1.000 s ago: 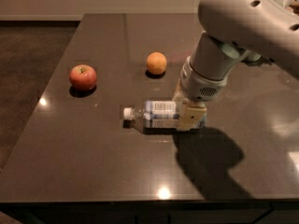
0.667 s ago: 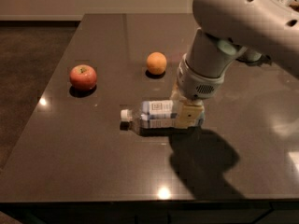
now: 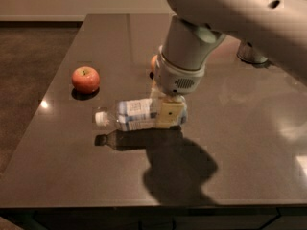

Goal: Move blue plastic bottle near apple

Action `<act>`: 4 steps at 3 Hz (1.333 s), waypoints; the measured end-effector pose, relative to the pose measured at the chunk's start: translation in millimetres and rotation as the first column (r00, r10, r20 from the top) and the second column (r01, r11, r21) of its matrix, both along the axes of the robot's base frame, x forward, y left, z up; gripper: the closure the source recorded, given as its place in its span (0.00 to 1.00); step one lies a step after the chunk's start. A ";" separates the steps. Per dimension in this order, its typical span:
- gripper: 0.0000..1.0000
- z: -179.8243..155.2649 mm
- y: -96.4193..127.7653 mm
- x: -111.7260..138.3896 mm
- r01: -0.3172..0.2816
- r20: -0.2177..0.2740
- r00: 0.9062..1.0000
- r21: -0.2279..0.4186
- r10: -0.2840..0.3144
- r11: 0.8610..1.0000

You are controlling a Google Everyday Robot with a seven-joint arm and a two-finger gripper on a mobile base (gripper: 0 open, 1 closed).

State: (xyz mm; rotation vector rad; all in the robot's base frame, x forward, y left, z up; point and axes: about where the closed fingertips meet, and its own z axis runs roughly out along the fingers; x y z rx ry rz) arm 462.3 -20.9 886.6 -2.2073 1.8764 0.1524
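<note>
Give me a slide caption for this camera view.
The gripper holds a clear blue-labelled plastic bottle sideways just above the dark table, white cap end nearest the round red apple.

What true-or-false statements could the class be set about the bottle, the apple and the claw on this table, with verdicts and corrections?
1. The blue plastic bottle lies on its side, its white cap pointing to the picture's left. True.
2. The apple sits to the picture's right of the bottle. False: it is to the left and farther back.
3. The claw grips the bottle at the end away from the cap. True.
4. The bottle touches the apple. False: bare table separates them.
5. The orange fruit is mostly hidden behind the arm. True.
</note>
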 end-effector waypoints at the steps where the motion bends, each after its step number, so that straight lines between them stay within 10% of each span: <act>1: 1.00 -2.1 33.8 10.5 -0.042 0.002 0.999 -0.001 0.042 0.999; 3: 1.00 -11.6 79.5 52.8 -0.054 -0.021 0.998 0.014 0.054 0.998; 4: 0.84 -16.5 93.7 67.4 -0.050 -0.031 0.998 0.027 0.051 0.998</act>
